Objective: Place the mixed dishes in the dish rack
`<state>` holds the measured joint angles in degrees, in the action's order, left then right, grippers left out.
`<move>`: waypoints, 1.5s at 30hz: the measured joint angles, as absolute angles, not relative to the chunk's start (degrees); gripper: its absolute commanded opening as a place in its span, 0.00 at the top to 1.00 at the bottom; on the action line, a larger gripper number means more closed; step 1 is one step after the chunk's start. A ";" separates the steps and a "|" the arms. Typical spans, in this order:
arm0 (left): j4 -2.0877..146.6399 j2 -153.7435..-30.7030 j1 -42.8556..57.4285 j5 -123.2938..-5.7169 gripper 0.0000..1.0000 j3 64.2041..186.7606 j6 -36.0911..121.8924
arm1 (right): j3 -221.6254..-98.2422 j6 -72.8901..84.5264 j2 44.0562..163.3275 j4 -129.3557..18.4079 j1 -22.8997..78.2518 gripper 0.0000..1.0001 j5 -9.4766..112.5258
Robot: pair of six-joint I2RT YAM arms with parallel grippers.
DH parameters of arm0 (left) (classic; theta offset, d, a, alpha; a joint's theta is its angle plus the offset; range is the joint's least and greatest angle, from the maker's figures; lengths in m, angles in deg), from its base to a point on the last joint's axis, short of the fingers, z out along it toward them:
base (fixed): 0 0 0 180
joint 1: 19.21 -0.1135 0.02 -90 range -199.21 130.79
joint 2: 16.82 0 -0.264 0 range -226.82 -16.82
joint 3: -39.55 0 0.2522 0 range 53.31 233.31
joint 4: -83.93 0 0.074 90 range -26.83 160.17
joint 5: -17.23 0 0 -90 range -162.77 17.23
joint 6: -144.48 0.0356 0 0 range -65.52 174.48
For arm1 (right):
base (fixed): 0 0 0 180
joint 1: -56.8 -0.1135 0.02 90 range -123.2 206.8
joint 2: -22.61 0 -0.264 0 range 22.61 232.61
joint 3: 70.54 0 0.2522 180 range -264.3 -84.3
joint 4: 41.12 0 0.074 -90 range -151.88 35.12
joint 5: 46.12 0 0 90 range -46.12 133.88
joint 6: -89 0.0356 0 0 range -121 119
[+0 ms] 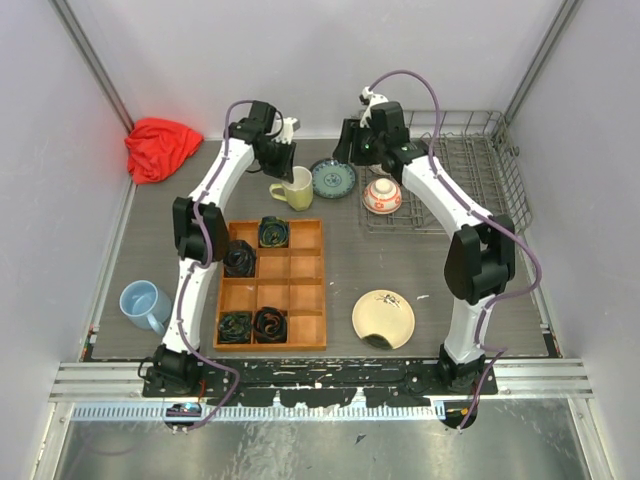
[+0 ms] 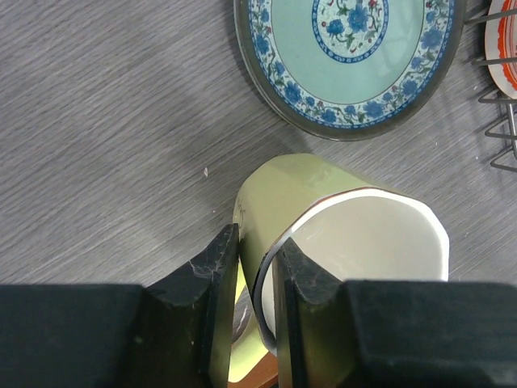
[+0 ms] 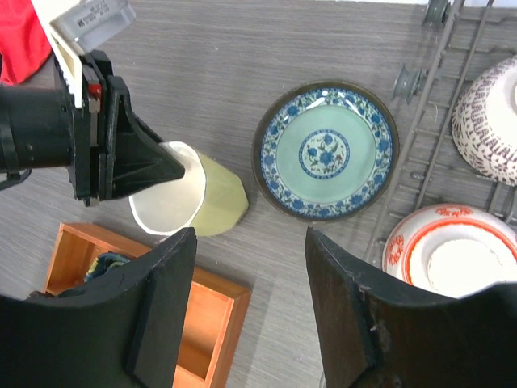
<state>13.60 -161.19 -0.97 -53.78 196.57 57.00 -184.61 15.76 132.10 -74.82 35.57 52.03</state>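
My left gripper [image 1: 283, 168] is closing on the wall of the pale yellow mug [image 1: 297, 188], with one finger inside the rim and one outside [image 2: 257, 267]. The mug [image 2: 323, 194] stands on the grey table beside the small teal patterned plate [image 1: 333, 178], which also shows in the left wrist view [image 2: 347, 56]. My right gripper [image 3: 250, 238] is open and empty above the table, near the plate [image 3: 327, 152]. A white-and-red bowl and a white bowl with a dark pattern sit in the wire dish rack [image 1: 470, 165]. The cream plate [image 1: 383, 318] and the light blue cup [image 1: 146, 303] lie near the front.
An orange-brown wooden compartment tray [image 1: 272, 285] holding dark rolled items lies just in front of the mug. A red cloth [image 1: 160, 147] is at the back left. The rack's near-left corner is close to the teal plate.
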 measured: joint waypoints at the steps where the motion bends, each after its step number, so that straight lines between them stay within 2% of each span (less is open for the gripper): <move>1: 13.77 -161.24 -0.84 -53.74 0.73 196.57 56.76 | -184.04 15.76 131.67 -74.87 35.57 0.38 52.00; 5: 14.36 -161.32 -0.73 -53.83 0.84 196.57 55.69 | -181.77 15.74 129.70 -75.87 35.59 0.38 51.98; 8: 14.43 -161.59 -0.78 -53.63 1.00 196.57 53.66 | -180.02 15.76 127.97 -76.40 35.96 0.38 52.68; 14: 18.32 -161.24 -2.11 -50.18 1.00 195.00 44.24 | -176.66 15.89 124.13 -77.14 37.10 0.38 56.57; 25: 47.93 -147.75 -9.96 -38.57 1.00 166.72 5.53 | -164.20 21.00 114.07 -69.34 42.24 0.36 78.80; 33: 71.54 -136.78 -10.09 -33.59 1.00 152.49 -19.56 | -154.03 32.28 113.59 -53.18 41.84 0.30 94.27; 41: 90.05 -128.36 -5.43 -32.32 1.00 138.41 -38.93 | -147.35 47.06 113.59 -32.05 40.57 0.19 96.70; 45: 94.97 -126.38 -2.48 -33.15 1.00 132.95 -45.46 | -146.58 52.08 113.61 -23.13 39.83 0.17 96.50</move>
